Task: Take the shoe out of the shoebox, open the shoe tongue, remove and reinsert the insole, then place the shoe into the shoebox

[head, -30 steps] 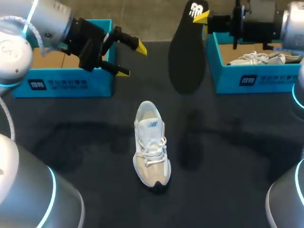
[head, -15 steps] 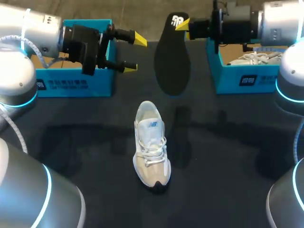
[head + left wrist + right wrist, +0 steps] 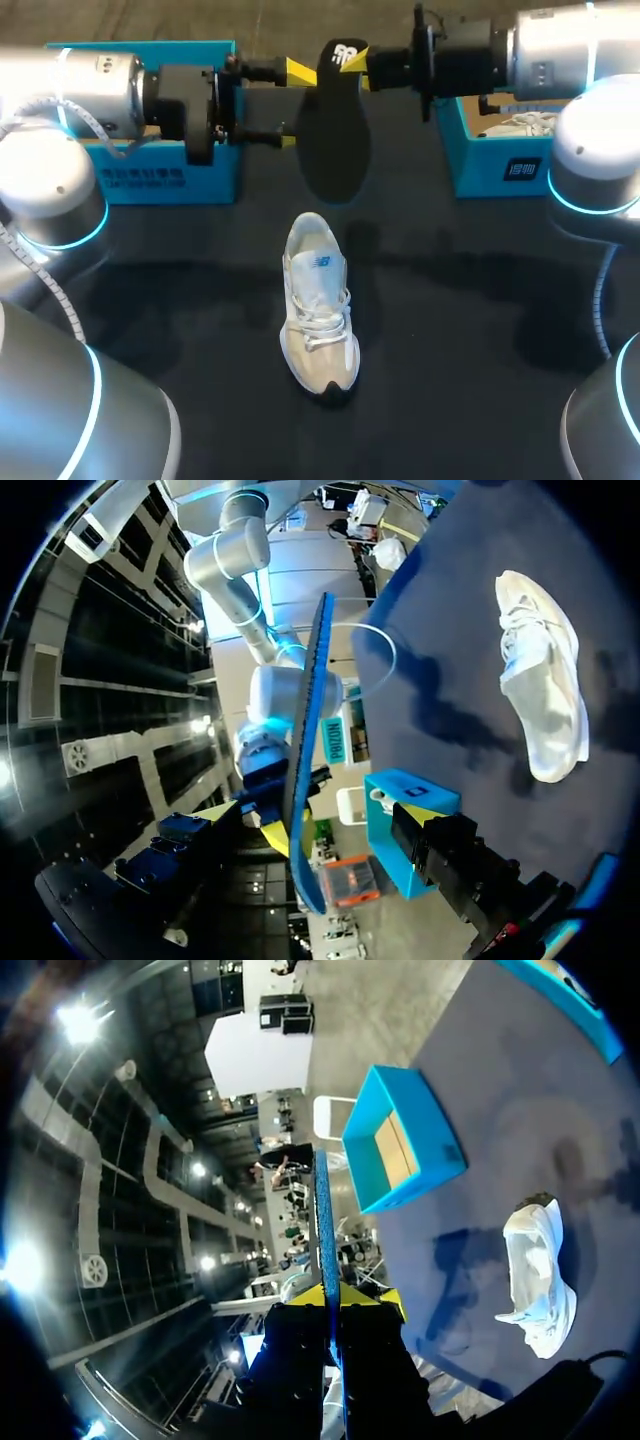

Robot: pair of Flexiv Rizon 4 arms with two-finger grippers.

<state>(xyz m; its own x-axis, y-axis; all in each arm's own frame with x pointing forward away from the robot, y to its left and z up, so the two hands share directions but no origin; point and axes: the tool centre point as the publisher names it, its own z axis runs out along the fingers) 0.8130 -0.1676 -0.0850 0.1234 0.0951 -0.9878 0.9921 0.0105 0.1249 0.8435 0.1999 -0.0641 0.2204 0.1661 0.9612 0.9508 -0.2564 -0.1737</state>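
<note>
A black insole (image 3: pixel 333 140) hangs above the table's far middle, its heel end pinched in my right gripper (image 3: pixel 356 57), which is shut on it. My left gripper (image 3: pixel 294 106) is open, its yellow-tipped fingers standing either side of the insole's left edge. In the left wrist view the insole (image 3: pixel 305 730) stands edge-on between my open left gripper (image 3: pixel 325 813), with the right gripper (image 3: pixel 275 835) clamped on it. In the right wrist view the insole (image 3: pixel 323 1230) rises edge-on from the right gripper (image 3: pixel 345 1297). The white shoe (image 3: pixel 318 305) lies mid-table, toe toward me.
An open blue shoebox (image 3: pixel 140 170) stands at the back left under my left arm; it looks empty in the right wrist view (image 3: pixel 405 1140). A second blue shoebox (image 3: pixel 500 160) at the back right holds another white shoe (image 3: pixel 530 122).
My right arm has carried the insole leftward. My left arm has swung right toward it, so its open fingers now straddle the insole's edge. The shoe has not moved.
</note>
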